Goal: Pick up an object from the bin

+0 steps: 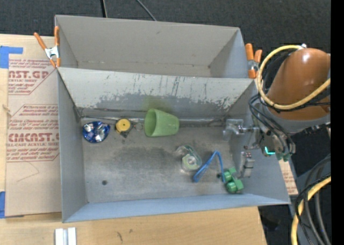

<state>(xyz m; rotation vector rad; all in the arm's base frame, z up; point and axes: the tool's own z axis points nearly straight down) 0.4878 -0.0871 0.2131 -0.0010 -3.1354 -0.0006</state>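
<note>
Hanging low at the right end of the bin, the hand (246, 158) sits close to the right wall, a cluster of pale metal parts under the arm's orange-brown cover (298, 80). Yellow cables loop around the cover. From where I stand I cannot tell whether the hand is apart or together, and I see nothing gripped in it.

The grey metal bin (150, 85) has a scuffed sloping back wall and a worn floor, with its few things spread out singly.

A pale green cup (160, 123) lies on its side against the foot of the back wall, about mid-width. It is well apart from the hand.

A bent blue strip (207, 166) lies right of centre on the floor, angled toward the front.

Just left of the strip, touching or nearly so, is a clear crumpled plastic thing (188, 160).

A shiny blue and silver ball (96, 131) rests far off by the left wall.

A small green knobbly piece (232, 182) lies near the front right corner, just below and beside the hand. It is the nearest thing to the hand.

A little yellow disc (123, 125) sits between the ball and the cup.
</note>
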